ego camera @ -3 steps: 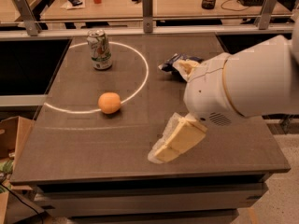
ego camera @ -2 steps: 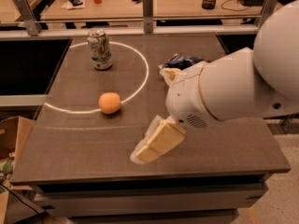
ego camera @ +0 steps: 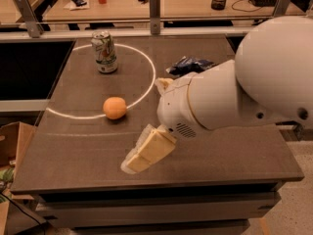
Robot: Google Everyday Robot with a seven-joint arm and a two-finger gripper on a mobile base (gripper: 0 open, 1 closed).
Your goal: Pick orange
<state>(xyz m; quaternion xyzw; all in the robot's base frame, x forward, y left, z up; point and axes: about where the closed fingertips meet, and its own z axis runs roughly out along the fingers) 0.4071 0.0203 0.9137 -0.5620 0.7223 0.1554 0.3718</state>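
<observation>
The orange (ego camera: pixel 115 107) is a small round fruit lying on the dark table (ego camera: pixel 88 151), on the white circle line at the left of centre. My gripper (ego camera: pixel 146 151) hangs from the big white arm (ego camera: pixel 234 97), low over the table, to the right of the orange and nearer the front edge. Its cream fingers point down and to the left. Nothing shows in it. A gap of table separates it from the orange.
A drink can (ego camera: pixel 104 52) stands upright behind the orange inside the white circle. A dark blue bag (ego camera: pixel 190 65) lies at the back right, partly behind the arm. A cardboard box (ego camera: pixel 14 146) sits off the table's left edge. Another table (ego camera: pixel 195 4) with clutter stands behind.
The arm and gripper have moved left across the table, closer to the orange. The orange and can have not moved.
</observation>
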